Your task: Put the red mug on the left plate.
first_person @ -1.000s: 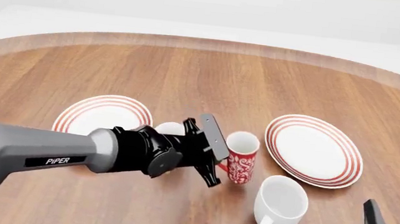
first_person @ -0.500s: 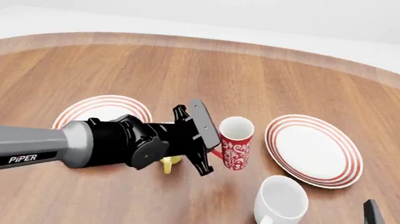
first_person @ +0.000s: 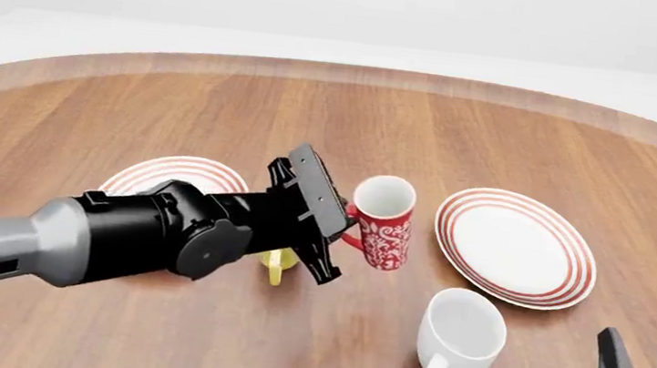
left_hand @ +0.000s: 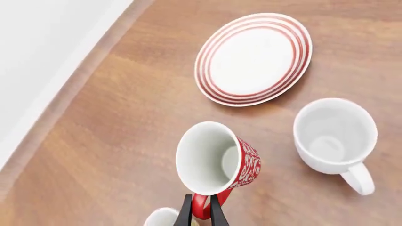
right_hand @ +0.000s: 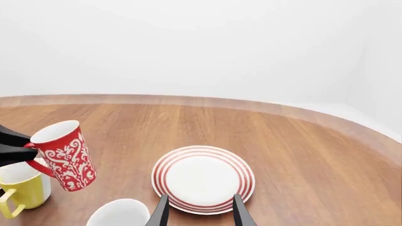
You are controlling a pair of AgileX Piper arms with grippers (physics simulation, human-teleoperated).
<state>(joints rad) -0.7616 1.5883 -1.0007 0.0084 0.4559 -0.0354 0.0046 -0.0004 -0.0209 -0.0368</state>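
Note:
The red mug [first_person: 383,223] with its white swirl pattern hangs tilted above the table, between the two plates. My left gripper [first_person: 344,231] is shut on its red loop handle. In the left wrist view the mug [left_hand: 217,162] shows its white inside, with my left gripper [left_hand: 201,207] closed on the handle. The right wrist view shows the mug [right_hand: 63,155] off the table too. The left plate [first_person: 171,177], white with red rings, lies to the left of the mug, partly hidden behind my left arm. My right gripper [first_person: 651,344] is open and empty at the near right.
The right plate [first_person: 518,247] lies to the right of the mug. A bigger white mug [first_person: 459,335] stands in front of that plate. A yellow mug [first_person: 276,265] stands under my left wrist, near the left plate.
My left gripper has lifted the red mug off the table by its handle, tilted it and carried it slightly left. The yellow mug has come into view below the wrist. The right arm has not moved.

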